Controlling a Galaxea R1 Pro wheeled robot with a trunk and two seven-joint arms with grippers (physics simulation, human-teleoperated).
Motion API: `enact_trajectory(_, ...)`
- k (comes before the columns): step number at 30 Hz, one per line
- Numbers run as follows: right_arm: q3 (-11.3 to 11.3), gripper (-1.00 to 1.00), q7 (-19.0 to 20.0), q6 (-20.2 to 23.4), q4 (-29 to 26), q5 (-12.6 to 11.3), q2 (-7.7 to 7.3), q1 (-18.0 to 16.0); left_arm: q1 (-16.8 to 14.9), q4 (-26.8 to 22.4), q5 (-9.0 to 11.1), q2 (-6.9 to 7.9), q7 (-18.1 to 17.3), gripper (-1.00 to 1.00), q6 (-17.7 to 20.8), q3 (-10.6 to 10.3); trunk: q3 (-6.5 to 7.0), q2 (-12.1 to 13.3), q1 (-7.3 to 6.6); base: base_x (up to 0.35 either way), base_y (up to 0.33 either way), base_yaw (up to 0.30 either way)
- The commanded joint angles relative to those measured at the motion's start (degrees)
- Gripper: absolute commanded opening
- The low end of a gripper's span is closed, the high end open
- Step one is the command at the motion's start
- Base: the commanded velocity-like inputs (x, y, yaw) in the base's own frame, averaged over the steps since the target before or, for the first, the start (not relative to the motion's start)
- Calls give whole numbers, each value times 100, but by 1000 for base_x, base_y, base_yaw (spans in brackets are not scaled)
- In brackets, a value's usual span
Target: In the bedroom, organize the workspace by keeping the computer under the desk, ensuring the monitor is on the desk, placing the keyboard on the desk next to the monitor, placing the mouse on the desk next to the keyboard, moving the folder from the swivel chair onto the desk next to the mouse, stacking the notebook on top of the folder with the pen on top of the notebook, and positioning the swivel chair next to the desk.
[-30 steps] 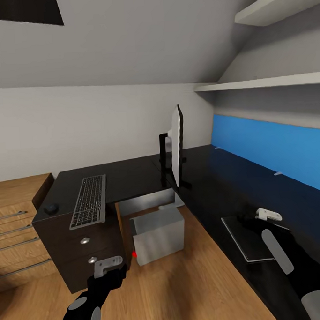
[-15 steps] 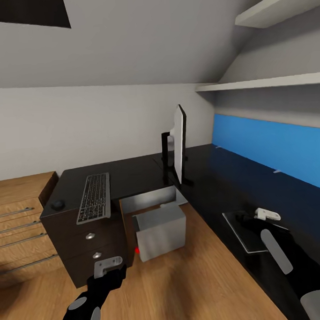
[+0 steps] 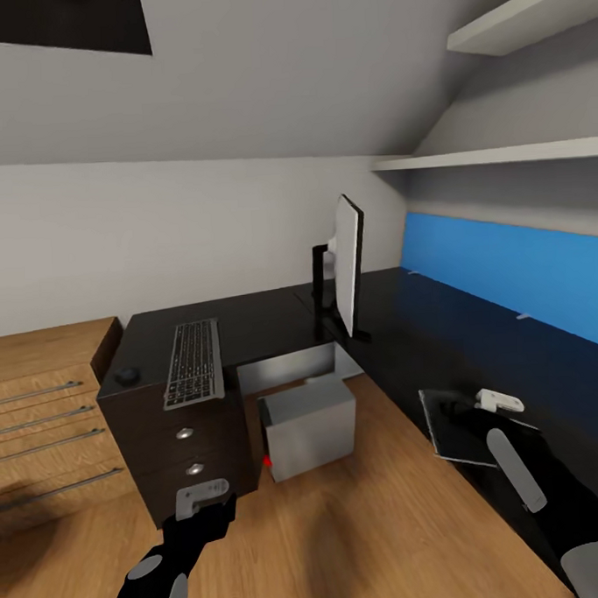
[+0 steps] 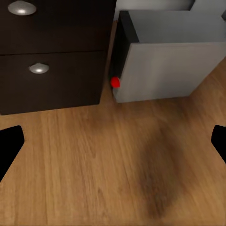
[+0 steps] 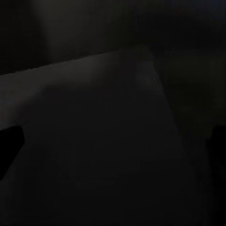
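The black desk carries the monitor, seen edge-on, the keyboard and the small mouse on its left wing. Below it on the floor stands the grey computer, whose red button faces my left gripper. That gripper is open and high above the floor, with nothing between its fingers. The dark grey notebook lies at the desk's front edge under my right gripper. Its face is close below the wide-apart fingertips. The folder, pen and swivel chair are out of view.
A light wood chest with long steel handles stands left of the desk's dark drawers. White shelves hang above the blue back panel. Bare wood floor lies between my arms.
The whole picture has slid right and up, so the camera has moved. Under my right gripper the notebook has turned and now reaches the desk's front edge.
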Motion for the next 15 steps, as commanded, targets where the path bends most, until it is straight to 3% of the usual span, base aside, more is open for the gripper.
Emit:
enact_trajectory(1, 16, 100, -65, 19, 379, -208, -2, 0, -4, -4, 41, -3, 32, 100, 25, 1, -7, -3, 0, -15, 169, 0)
enact_trajectory(6, 18, 100, -65, 19, 379, -206, -1, 0, -4, 0, 39, -3, 32, 100, 22, 1, -7, -3, 0, -6, 159, 0)
enact_trajectory(15, 18, 100, -65, 19, 379, -205, -3, 0, -4, 1, 39, -3, 32, 100, 24, 1, -7, -3, 0, -1, 25, 0)
